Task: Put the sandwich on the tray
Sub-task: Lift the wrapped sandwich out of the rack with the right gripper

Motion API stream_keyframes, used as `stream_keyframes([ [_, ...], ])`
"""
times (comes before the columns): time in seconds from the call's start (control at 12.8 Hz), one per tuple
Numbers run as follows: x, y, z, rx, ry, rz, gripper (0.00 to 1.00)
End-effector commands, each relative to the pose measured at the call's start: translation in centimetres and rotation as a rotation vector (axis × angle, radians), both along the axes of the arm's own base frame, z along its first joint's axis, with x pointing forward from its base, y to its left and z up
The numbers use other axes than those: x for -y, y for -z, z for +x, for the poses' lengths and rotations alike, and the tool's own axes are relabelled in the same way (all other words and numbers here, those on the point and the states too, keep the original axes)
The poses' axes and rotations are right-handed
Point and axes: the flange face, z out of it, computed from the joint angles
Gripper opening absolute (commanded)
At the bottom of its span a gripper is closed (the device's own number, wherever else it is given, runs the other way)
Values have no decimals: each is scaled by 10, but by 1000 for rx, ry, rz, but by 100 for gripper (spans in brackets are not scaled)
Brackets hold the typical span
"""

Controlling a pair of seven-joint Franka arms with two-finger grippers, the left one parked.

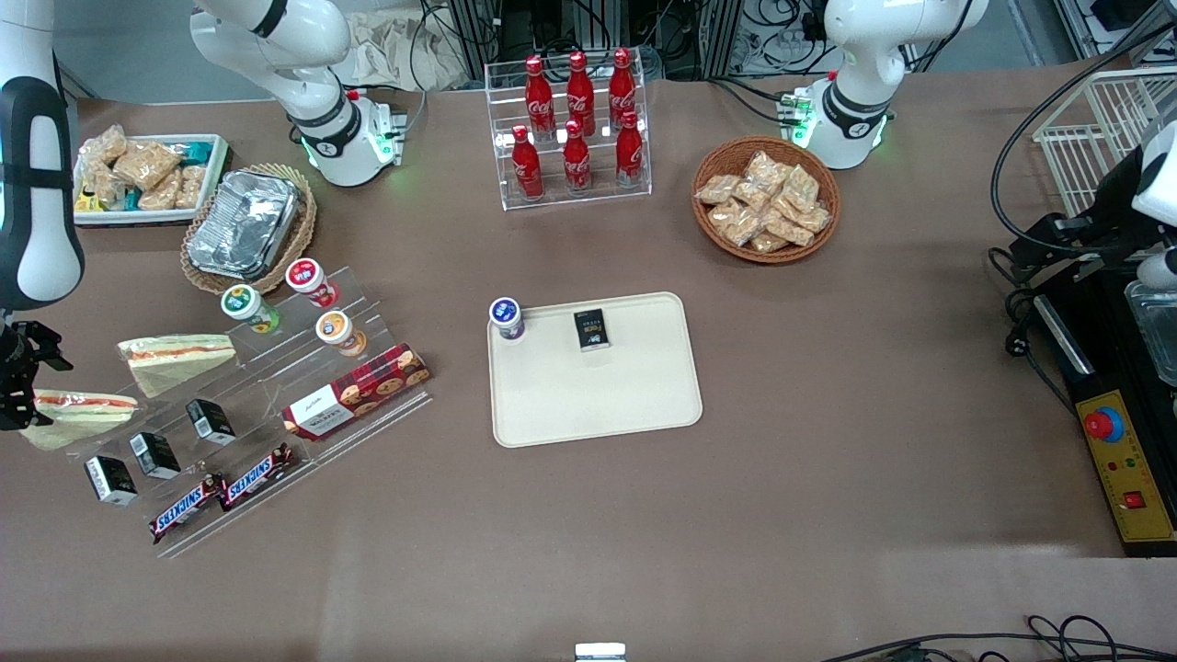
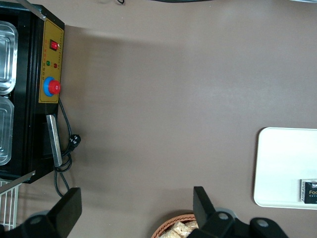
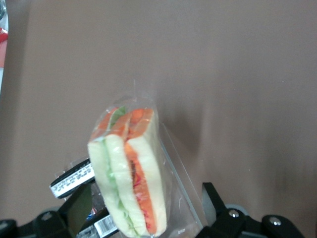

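**Front view.** Locate the hand [image 1: 25,402] of the working arm at its own end of the brown desk [image 1: 828,414], low over the clear acrylic stepped display stand [image 1: 276,386]. The target item, a triangular sandwich in clear plastic wrap with pale bread and a red-orange filling stripe [image 1: 78,411], lies on its side at the hand, on the end of the stand. A second wrapped triangular sandwich [image 1: 175,359] lies just beside it on the same stand, farther from the camera. The large flat cream-beige rectangular tray [image 1: 598,395] sits at mid-desk, well apart from both sandwiches. On the tray, note a small cup with a blue-purple lid [image 1: 507,318] at one corner and a small black packet [image 1: 593,329] near it. No sandwich is on the tray.

**Left wrist view.** You see one end of the tray [image 2: 282,163] with the black packet [image 2: 309,191] on it. A black control box with a red button [image 2: 49,87] sits at the desk edge.

**Right wrist view.** The hand [image 3: 146,198] is spread wide, one finger on each side of the wrapped sandwich [image 3: 131,173]. One finger [image 3: 213,201] stands clearly apart from the wrap, so the sandwich is not clamped. The filling edge, orange-red with a green layer, faces the camera. The sandwich rests against the clear stand [image 3: 181,173]. A small black box with a white label [image 3: 74,178] lies beside it.
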Motion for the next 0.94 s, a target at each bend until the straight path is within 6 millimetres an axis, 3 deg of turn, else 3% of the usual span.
stream_keyframes([
  [0.0,-3,-11,-1,6,-10,28,99],
  [0.39,-3,-4,12,4,-4,11,99],
  [0.86,2,34,27,-48,18,-4,99],
])
